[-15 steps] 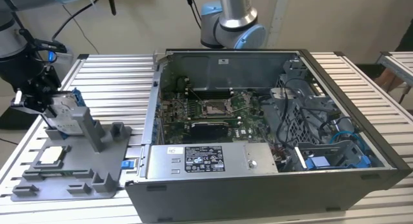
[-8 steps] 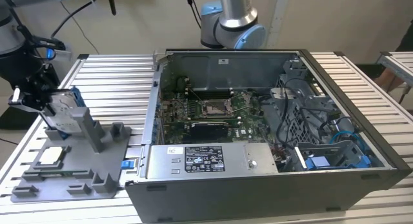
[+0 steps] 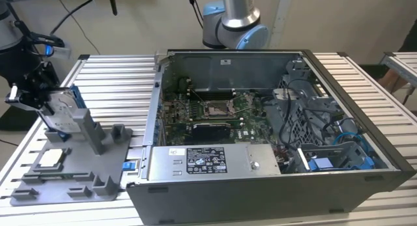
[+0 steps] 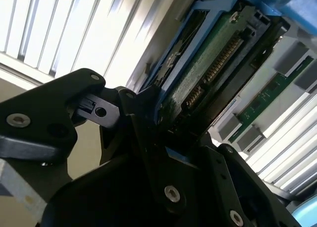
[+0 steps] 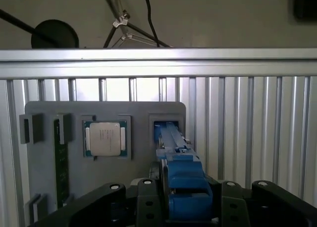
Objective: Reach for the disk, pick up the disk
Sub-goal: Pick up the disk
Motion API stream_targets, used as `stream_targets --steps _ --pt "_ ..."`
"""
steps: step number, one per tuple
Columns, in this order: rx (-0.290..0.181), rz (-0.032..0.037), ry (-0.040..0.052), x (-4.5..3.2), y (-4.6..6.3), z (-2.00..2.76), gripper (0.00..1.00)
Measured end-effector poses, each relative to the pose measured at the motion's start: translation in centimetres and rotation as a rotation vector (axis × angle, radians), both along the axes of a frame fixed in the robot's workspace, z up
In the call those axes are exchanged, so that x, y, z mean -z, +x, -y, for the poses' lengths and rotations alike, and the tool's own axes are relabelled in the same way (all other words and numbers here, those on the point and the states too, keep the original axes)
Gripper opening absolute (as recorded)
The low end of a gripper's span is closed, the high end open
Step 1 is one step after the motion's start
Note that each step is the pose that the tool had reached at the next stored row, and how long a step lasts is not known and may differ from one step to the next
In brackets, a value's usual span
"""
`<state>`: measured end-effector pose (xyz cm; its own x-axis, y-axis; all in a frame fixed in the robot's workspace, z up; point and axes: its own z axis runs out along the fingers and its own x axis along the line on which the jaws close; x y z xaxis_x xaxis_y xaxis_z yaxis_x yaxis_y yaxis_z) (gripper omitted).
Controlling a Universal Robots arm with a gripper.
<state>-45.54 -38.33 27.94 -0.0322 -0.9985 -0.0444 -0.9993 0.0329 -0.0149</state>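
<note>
The disk (image 3: 63, 105) stands up on its thin edge at the back of the grey tray (image 3: 78, 179). Its long side runs up from the tray toward the hand (image 3: 47, 103). Its flat faces look out to the sides, and the blue frame runs around its rim. In the first wrist view the disk (image 5: 174, 147) is seen edge on, with its far end at a square slot in the tray, next to the chip (image 5: 105, 139). I cannot tell if that end sits in the slot or hangs just above it. The hand is closed on the top end of the disk, with a black finger (image 5: 146, 202) pressed on each side of the blue frame. In the second wrist view the green board side of the disk (image 4: 208, 68) shows, and the black fingers (image 4: 148, 123) hide its near end. The arm (image 3: 8, 30) comes down over the tray from the exterior view's left and is cut off by the picture edge. The tray lies on the ribbed metal surface (image 3: 117, 79), with an open computer case (image 3: 260, 196) just beside it.
</note>
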Motion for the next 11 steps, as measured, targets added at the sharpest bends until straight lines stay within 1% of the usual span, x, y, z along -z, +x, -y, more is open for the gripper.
stream_targets --steps 11 --pt "0.0 -0.0001 -0.0099 -1.26 0.0 0.0 0.0"
